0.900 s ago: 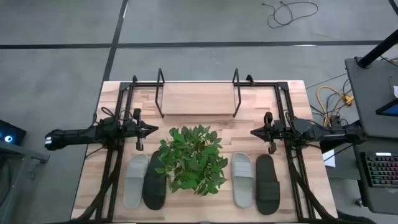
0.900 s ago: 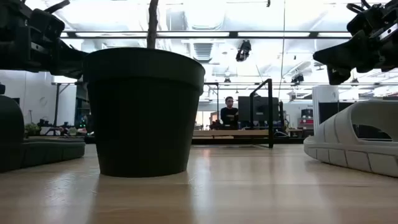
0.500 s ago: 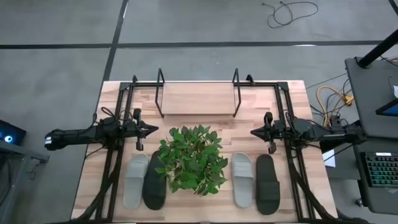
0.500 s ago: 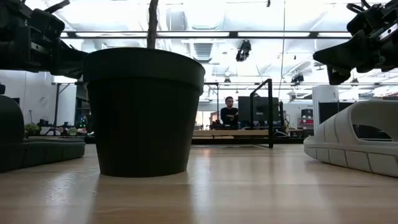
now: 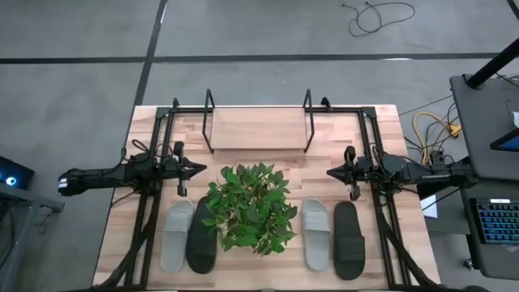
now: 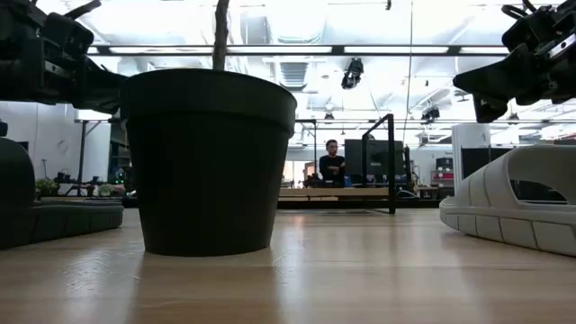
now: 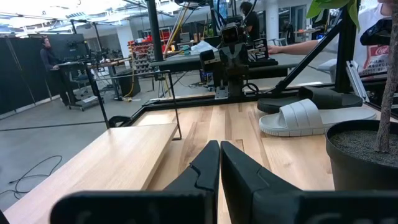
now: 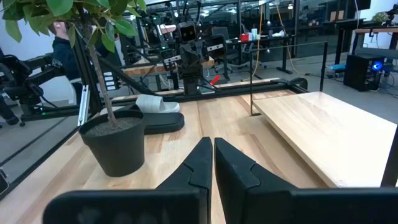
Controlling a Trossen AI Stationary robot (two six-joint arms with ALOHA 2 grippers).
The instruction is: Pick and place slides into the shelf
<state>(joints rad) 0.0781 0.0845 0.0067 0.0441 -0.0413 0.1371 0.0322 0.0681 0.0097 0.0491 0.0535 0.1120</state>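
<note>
The left gripper (image 5: pixel 197 169) hovers at centre left of the high view, fingers pressed together on nothing. The right gripper (image 5: pixel 332 172), centre right, is likewise closed and empty. Between them stands the plant (image 5: pixel 250 207). The slides lie along the bottom: a grey (image 5: pixel 176 236) and black (image 5: pixel 202 240) pair at left, a grey (image 5: pixel 315 234) and black (image 5: pixel 349 240) pair at right. The shelf (image 5: pixel 258 130) sits at top centre.

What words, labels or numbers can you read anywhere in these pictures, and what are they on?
None can be read.
Red and white label at the left wrist view's edge: its print is too blurred to read.
Slides, shelf and plant pot: no print visible.
</note>
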